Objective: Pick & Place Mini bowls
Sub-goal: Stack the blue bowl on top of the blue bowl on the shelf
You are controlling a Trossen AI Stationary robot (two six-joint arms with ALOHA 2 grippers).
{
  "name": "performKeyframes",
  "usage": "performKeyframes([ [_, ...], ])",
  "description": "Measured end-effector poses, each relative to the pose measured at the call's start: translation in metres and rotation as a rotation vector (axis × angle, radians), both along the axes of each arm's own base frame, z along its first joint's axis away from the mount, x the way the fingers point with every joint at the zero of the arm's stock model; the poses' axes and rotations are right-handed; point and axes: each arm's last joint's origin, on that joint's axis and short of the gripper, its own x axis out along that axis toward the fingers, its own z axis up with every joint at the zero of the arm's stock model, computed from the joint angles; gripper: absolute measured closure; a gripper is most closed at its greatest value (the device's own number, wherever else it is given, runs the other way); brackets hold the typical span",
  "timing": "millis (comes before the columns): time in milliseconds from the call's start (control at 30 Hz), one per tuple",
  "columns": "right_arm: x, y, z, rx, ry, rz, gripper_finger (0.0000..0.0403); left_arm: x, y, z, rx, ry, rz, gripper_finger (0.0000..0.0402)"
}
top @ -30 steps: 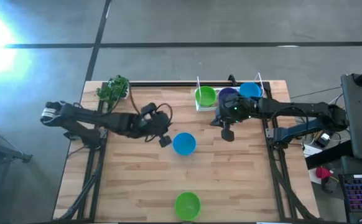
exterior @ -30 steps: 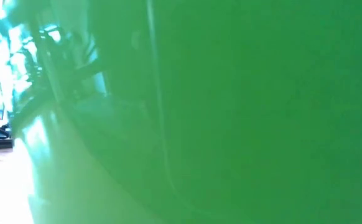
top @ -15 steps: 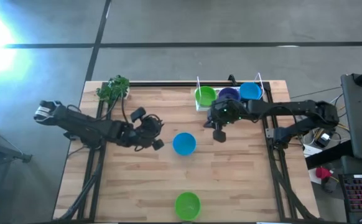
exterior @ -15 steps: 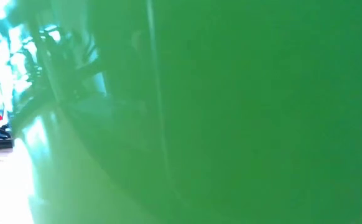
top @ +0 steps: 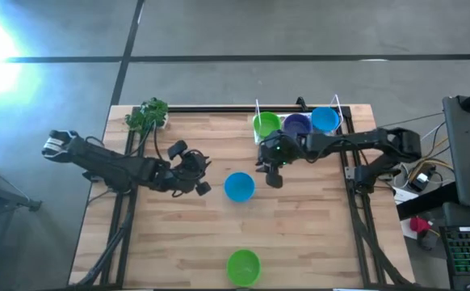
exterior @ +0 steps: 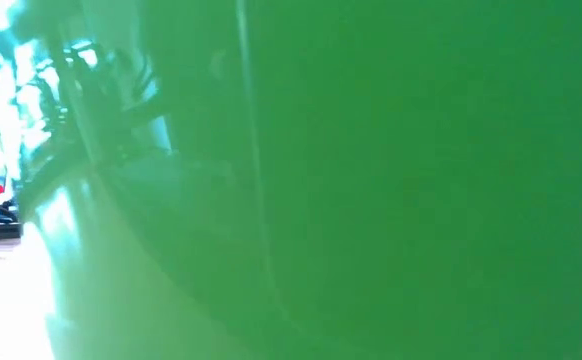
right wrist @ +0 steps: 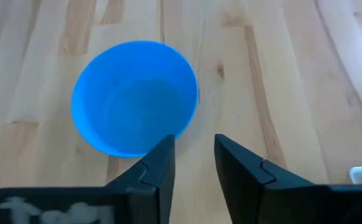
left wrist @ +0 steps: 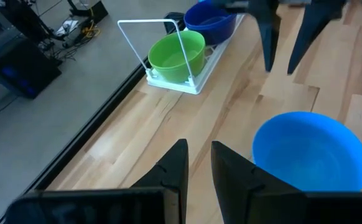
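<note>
A blue mini bowl (top: 239, 186) stands upright on its base in the middle of the wooden table (top: 316, 234); it also shows in the wrist views (right wrist: 134, 96) (left wrist: 311, 152). My left gripper (top: 203, 186) (left wrist: 198, 162) is just to its left, open and holding nothing. My right gripper (top: 271, 174) (right wrist: 193, 155) hovers just right of and beyond the bowl, open and holding nothing. A green mini bowl (top: 243, 265) sits at the near edge and fills the low view (exterior: 371, 180). Green (top: 266, 124), purple (top: 296, 123) and blue (top: 325, 119) bowls stand in a white wire rack (left wrist: 168, 25).
A leafy green toy plant (top: 148, 115) stands at the table's far left corner. The rack takes up the far right edge. Bare wood lies between the blue bowl and the near green bowl. A desk with equipment (top: 469, 162) stands to the table's right.
My right gripper has gone from in front of the rack toward the table's left, closing in on the blue bowl. My left gripper has drawn back a little toward the left edge, away from the blue bowl. The bowls have stayed in place.
</note>
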Motion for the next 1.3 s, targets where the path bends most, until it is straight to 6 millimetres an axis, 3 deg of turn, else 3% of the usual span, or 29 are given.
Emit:
performKeyframes([
  [533, 0.025, -0.005, -0.041, 0.034, 0.011, -0.03, 0.0305, -0.001, 0.0, -0.005, 0.003, 0.013, -0.001, 0.0338],
  [933, 0.029, -0.005, -0.042, 0.082, -0.012, -0.075, 0.0319, -0.001, 0.0, -0.005, 0.003, 0.013, 0.0, 0.0338],
  [1300, 0.031, 0.001, -0.045, 0.087, -0.009, -0.062, 0.0303, -0.001, 0.0, -0.005, 0.002, 0.012, 0.0, 0.0338],
])
